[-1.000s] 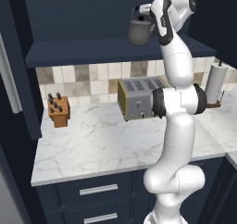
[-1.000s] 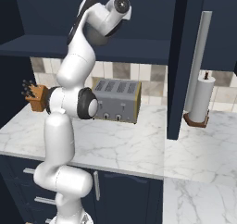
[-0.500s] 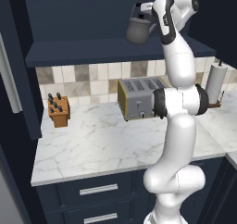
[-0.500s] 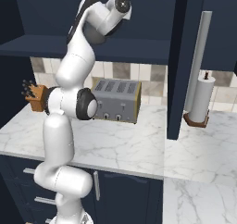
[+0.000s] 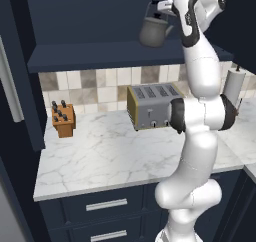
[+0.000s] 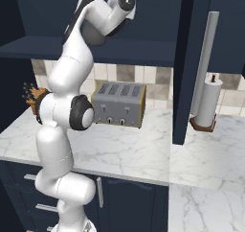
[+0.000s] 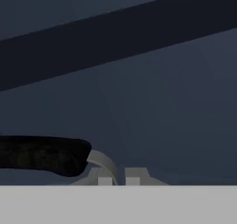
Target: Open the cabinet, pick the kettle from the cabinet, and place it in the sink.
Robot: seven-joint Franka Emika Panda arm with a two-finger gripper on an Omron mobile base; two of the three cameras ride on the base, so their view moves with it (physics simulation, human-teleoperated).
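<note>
White marble worktop (image 5: 105,156) over navy drawers (image 5: 105,206) with horizontal silver handles. Backsplash (image 5: 95,88) of beige, grey, white tiles. On worktop: toaster (image 5: 152,106), knife block (image 5: 62,120), paper towel roll (image 6: 209,104).

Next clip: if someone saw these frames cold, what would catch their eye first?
The grey kettle hangs high in the open cabinet, above its shelf, with the gripper at its black handle at the top of the tall white arm. Below, a silver toaster stands on the marble counter by the tiled wall, a wooden knife block to its left and a paper towel roll on the right.
</note>
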